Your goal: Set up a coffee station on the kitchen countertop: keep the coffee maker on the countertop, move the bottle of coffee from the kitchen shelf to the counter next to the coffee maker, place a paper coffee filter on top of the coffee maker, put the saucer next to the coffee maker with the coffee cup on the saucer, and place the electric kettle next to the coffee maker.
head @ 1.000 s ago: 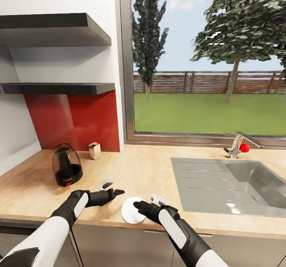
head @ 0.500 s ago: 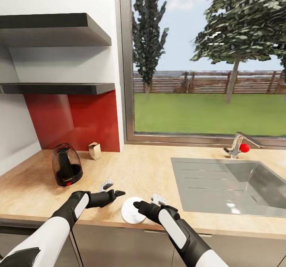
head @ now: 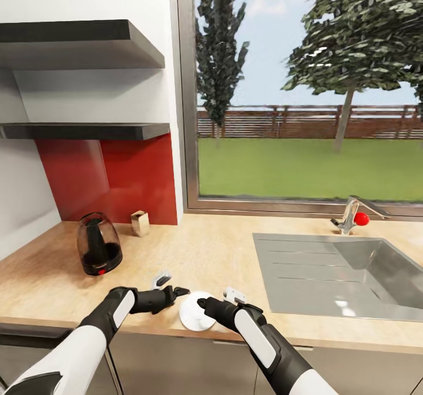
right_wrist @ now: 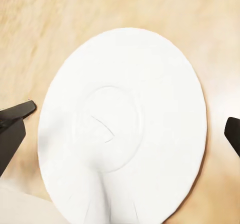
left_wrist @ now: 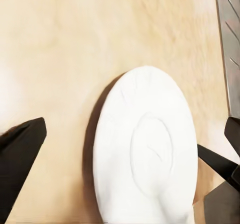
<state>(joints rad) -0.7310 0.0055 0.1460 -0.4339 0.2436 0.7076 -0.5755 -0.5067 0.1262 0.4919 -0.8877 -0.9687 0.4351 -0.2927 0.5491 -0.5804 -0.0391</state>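
Jaws on both arms stand wide and hold nothing: the right gripper point(head: 212, 299) hangs right above the saucer point(head: 195, 311), which lies flat between its spread fingers in the right wrist view, while the left gripper point(head: 171, 286) points at the plate's left edge from just beside it. The saucer sits at the front edge of the countertop point(head: 223, 254), round with no long axis, so the right arm looks the nearer to take it. Well apart to the back left stands the kettle point(head: 98, 243) below the shelf point(head: 85, 130).
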